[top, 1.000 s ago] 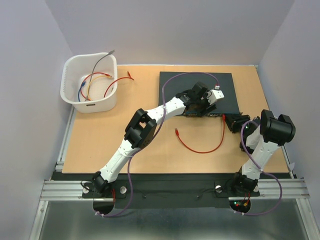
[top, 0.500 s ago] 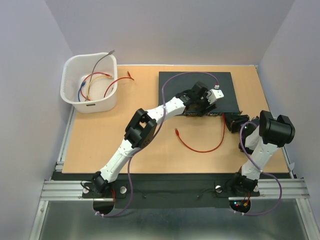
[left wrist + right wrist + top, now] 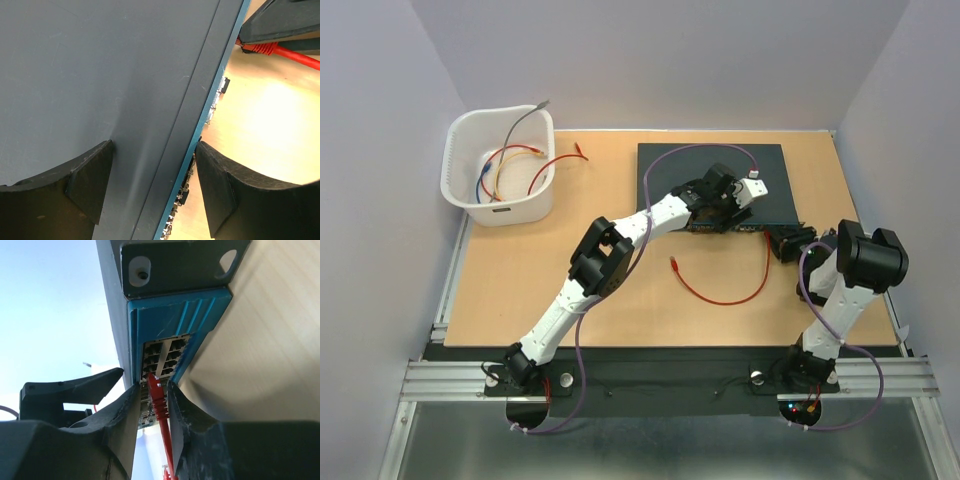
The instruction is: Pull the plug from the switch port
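Note:
The switch [image 3: 772, 175] lies flat at the back of the table, its teal socket face [image 3: 170, 315] towards me. A red plug [image 3: 158, 399] sits in a socket near the right end, and its red cable [image 3: 730, 300] loops across the table. My right gripper [image 3: 152, 385] is open narrowly, with one finger on each side of the plug and a small gap showing on the left side. My left gripper [image 3: 155, 150] is open and straddles the switch's front edge [image 3: 200, 125], one finger over the top panel and one over the table. The plug also shows in the left wrist view [image 3: 257, 48].
A white basket [image 3: 500, 165] with several loose cables stands at the back left. A red cable end [image 3: 582, 152] lies beside it. The free end of the red cable [image 3: 675, 263] rests mid-table. Grey walls close in on both sides.
My right gripper has crept slightly left towards the switch, closing in around the plug. The left arm has not moved.

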`<state>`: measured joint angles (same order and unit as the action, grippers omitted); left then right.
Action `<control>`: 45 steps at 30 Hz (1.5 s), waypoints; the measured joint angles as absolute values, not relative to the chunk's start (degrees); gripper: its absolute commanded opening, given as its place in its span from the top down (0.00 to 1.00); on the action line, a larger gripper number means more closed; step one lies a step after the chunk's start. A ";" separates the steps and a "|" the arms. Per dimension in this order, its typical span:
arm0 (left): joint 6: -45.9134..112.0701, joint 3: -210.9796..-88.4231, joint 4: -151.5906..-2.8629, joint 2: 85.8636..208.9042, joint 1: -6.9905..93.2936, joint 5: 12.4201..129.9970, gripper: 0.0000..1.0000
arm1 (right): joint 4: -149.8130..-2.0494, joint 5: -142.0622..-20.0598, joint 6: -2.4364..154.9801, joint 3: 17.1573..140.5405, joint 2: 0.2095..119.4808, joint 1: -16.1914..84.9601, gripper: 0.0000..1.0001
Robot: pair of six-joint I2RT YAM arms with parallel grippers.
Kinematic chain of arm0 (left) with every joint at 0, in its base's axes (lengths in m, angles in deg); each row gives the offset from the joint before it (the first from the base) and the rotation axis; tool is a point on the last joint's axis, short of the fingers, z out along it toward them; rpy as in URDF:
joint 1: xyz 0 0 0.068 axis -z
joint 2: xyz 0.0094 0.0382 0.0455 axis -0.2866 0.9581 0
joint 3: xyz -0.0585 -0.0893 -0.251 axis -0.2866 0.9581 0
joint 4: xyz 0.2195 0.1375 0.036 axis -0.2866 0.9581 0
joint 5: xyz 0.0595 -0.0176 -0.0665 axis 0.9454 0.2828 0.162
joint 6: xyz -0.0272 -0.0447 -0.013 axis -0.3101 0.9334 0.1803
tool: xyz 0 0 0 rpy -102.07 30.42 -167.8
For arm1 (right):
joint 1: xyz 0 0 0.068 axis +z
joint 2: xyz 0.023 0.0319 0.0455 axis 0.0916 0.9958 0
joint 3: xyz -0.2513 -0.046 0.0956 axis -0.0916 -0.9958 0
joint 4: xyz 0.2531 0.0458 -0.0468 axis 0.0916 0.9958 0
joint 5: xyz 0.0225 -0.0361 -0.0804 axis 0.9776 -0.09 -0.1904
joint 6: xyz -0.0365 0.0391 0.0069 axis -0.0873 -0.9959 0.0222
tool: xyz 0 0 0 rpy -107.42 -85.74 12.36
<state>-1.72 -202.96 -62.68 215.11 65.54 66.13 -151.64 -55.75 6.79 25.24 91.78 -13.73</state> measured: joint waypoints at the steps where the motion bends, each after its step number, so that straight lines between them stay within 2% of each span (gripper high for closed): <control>1: -1.75 -202.96 -62.68 215.11 65.54 66.13 0.24 | -151.46 -55.75 6.82 25.45 91.91 -13.73 0.66; 9: -1.77 -202.96 -62.68 215.11 65.54 66.13 0.24 | -151.16 -55.91 7.34 25.67 91.95 -13.73 0.69; 19: -1.77 -202.96 -62.70 215.11 65.54 66.15 0.24 | -151.18 -56.47 8.02 26.09 92.50 -13.86 0.99; 21: -1.77 -202.96 -62.72 215.11 65.54 66.15 0.22 | -151.24 -56.61 8.06 26.11 92.50 -13.83 1.00; 24: -2.01 -202.96 -62.70 215.11 65.54 66.17 0.08 | -151.24 -56.65 8.11 26.09 92.48 -13.83 1.00; 28: -3.30 -202.96 -62.52 215.22 65.43 66.06 0.01 | -151.81 -56.91 8.67 25.39 92.45 -13.77 1.00; 34: -5.53 -203.29 -64.69 216.22 66.13 67.61 0.02 | -153.30 -57.02 9.37 22.77 91.01 -13.40 1.00; 37: -6.31 -203.29 -67.16 217.12 66.89 70.45 0.08 | -152.99 -56.04 9.75 21.26 89.94 -13.44 0.99; 45: -5.90 -203.11 -67.75 217.32 67.94 73.99 0.08 | -152.12 -54.20 10.49 12.93 85.20 -14.40 1.00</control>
